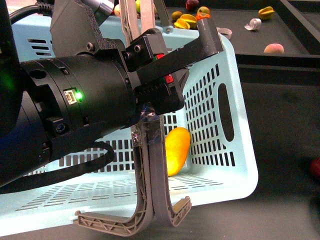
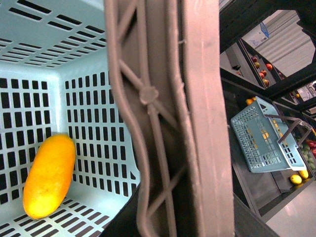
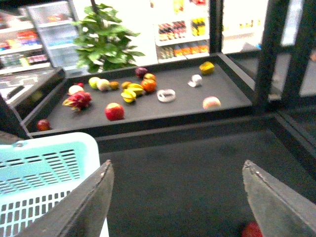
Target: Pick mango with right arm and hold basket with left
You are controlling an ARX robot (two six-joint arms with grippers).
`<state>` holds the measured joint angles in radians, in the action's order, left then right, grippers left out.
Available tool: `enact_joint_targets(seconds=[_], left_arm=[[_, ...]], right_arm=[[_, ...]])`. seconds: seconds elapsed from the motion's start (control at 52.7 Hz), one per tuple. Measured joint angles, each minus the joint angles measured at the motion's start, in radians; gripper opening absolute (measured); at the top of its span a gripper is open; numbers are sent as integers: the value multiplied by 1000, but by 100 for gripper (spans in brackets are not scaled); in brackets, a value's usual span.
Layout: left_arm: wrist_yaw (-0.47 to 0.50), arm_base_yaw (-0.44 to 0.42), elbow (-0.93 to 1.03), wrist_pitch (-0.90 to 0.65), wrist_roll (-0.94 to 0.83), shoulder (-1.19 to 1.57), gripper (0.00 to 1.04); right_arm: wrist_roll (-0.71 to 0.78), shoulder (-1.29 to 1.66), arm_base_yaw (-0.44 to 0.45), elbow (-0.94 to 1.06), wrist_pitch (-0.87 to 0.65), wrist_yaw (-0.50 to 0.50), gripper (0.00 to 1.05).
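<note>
The mango (image 1: 177, 150), smooth and yellow-orange, lies inside the light turquoise basket (image 1: 235, 150) against its slotted side wall. My left gripper (image 1: 165, 75), at the end of the thick black arm with the green light, is shut on the basket's grey-brown handle (image 1: 150, 190). In the left wrist view the handle (image 2: 197, 123) fills the middle, with the mango (image 2: 49, 175) on the basket (image 2: 89, 98) floor beside it. My right gripper (image 3: 177, 163) is open and empty over the dark table, next to a corner of the basket (image 3: 44, 177). The front view does not show the right gripper.
A black tray (image 3: 232, 106) at the back holds several loose fruits, among them yellow star-shaped ones (image 3: 132, 91) and a red apple (image 3: 114, 111). A red fruit (image 3: 252, 229) lies by the right gripper's finger. A second turquoise basket (image 2: 261, 138) stands far off.
</note>
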<state>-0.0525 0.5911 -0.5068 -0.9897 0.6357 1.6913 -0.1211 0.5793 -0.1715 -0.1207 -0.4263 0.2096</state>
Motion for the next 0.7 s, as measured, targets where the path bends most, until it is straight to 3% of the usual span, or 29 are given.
enact_joint_targets(seconds=[0.057, 0.228, 0.304, 0.436, 0.702], left_arm=[[0, 0, 0, 0, 2, 0, 16], [0, 1, 0, 0, 1, 0, 16], [0, 0, 0, 0, 2, 0, 16], [0, 0, 0, 0, 2, 0, 16], [0, 0, 0, 0, 1, 0, 16]], right_arm=[[42, -27, 19, 15, -9, -56, 67], [98, -91, 56, 45, 19, -99, 42], [105, -119, 107, 55, 39, -175, 31], [114, -187, 167, 74, 83, -204, 3], [119, -295, 169, 116, 139, -208, 2]])
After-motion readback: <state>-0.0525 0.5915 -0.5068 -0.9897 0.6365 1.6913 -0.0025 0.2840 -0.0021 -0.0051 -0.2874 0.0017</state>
